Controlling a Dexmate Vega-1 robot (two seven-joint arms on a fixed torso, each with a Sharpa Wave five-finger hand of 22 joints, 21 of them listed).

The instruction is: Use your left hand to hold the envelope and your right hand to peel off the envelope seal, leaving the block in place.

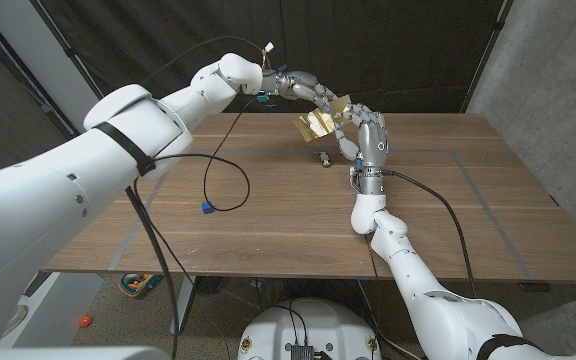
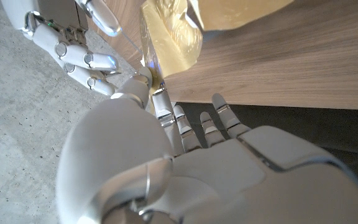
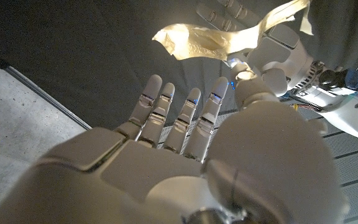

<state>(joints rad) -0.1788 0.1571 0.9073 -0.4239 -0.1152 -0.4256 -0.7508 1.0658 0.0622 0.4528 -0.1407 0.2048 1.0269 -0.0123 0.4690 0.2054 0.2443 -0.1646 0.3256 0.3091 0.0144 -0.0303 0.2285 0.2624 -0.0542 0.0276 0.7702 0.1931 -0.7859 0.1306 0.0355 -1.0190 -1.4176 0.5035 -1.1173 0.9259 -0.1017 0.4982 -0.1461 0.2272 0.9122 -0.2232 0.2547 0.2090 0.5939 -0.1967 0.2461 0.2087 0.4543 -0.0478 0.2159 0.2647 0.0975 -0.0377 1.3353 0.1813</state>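
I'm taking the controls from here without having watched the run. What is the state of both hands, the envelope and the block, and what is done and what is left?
Left hand: raised over the table's far side, holding the envelope in the air.
Right hand: raised beside it, fingers up at the envelope; its thumb is close to, but not gripping, the strip of seal trailing off the envelope.
Block: a small dark piece, apparently the block, lies on the table under the envelope, apart from both hands.
Done: envelope lifted and gripped, seal partly peeled.
Left: pull the seal fully off, leaving the block alone.
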